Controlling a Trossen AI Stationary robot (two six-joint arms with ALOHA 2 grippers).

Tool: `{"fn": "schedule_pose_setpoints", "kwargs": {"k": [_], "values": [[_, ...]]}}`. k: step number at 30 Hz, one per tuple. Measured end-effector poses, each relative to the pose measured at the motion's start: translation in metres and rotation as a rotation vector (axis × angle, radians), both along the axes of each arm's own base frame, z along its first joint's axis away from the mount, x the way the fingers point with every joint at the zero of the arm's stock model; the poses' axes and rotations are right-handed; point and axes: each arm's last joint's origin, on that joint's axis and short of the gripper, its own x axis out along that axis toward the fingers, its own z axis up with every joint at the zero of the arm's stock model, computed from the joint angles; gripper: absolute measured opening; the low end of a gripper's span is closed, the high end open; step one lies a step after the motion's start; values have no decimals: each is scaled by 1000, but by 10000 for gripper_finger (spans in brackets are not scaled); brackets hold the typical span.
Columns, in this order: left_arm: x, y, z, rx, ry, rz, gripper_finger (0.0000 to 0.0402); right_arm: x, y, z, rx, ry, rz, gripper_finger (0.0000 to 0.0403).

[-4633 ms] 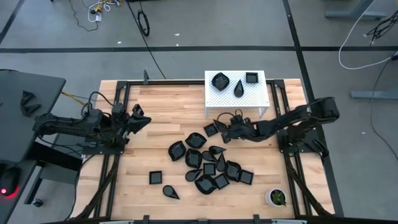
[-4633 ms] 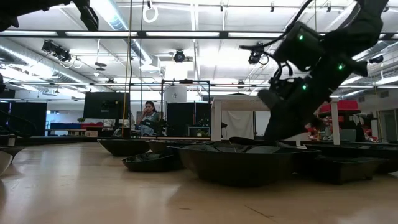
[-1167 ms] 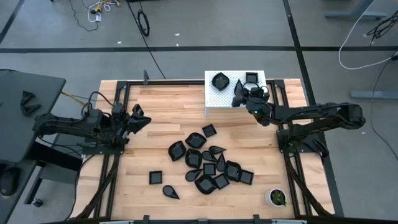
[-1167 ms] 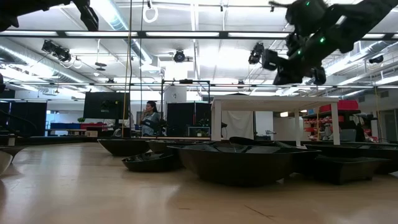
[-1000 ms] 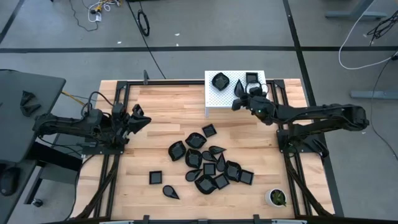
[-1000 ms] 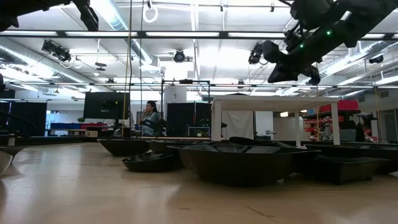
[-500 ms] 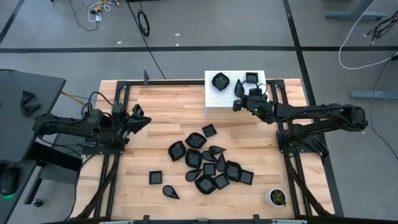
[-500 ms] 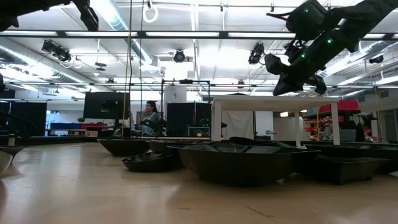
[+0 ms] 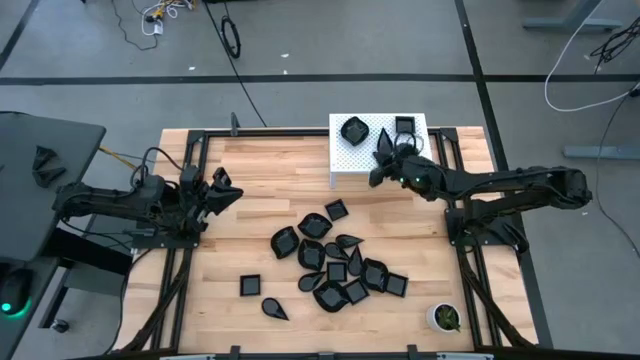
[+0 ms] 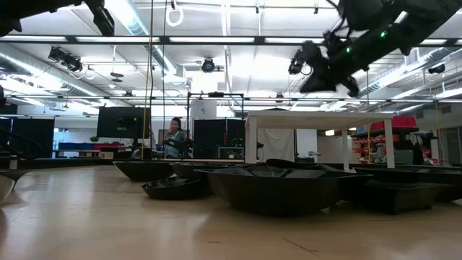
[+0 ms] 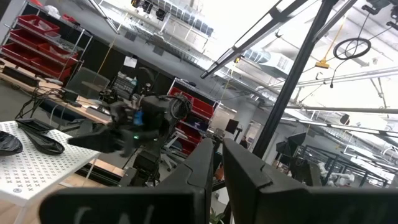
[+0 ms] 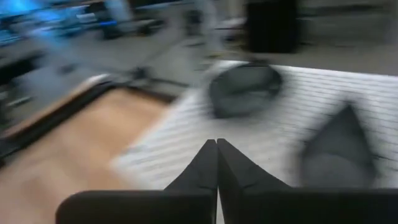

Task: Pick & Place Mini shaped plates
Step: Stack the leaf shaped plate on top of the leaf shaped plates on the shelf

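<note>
Three plates (image 9: pixel 353 129) are seen on the white perforated shelf (image 9: pixel 360 162) at the table's 12 o'clock edge: a rounded one, a teardrop (image 9: pixel 384 140) and a square one (image 9: pixel 404 125). The rest of the plates lie in a loose cluster (image 9: pixel 335 260) on the wooden table (image 9: pixel 260 180), toward 5 o'clock from its middle, with a square one (image 9: pixel 250 285) and a teardrop (image 9: pixel 274 309) set apart at the cluster's 8 o'clock side. A white pot with a green plant (image 9: pixel 444 318) is placed near the 5 o'clock corner.

The right gripper (image 9: pixel 378 172) is held in the air over the shelf's near edge, just beside the teardrop plate; its fingers (image 12: pixel 217 163) are pressed together and nothing is held between them. In the right wrist view the rounded plate (image 12: pixel 244 90) and the teardrop (image 12: pixel 339 144) are seen blurred ahead of them.

The left gripper (image 9: pixel 228 186) is parked at the table's 9 o'clock side, well apart from the plates, its fingers (image 11: pixel 214 162) set narrowly with nothing between them.
</note>
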Motion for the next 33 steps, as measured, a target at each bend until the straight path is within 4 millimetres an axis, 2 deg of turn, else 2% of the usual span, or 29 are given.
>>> {"fn": "schedule_pose_setpoints", "kwargs": {"k": [5,10,16,20,25,29,33], "values": [[0,0,0,0,0,0,42,11,25,5,-46,-21,280,2],[0,0,0,0,0,0,42,23,51,-10,-28,39,467,2],[0,0,0,0,0,0,42,38,83,-31,-3,204,607,2],[0,0,0,0,0,0,42,59,98,-28,19,361,666,2],[0,0,0,0,0,0,42,91,107,-30,9,522,759,11],[0,0,0,0,0,0,42,118,110,-35,-40,581,863,38],[0,0,0,0,0,0,42,144,110,-32,-78,588,908,78]]}}
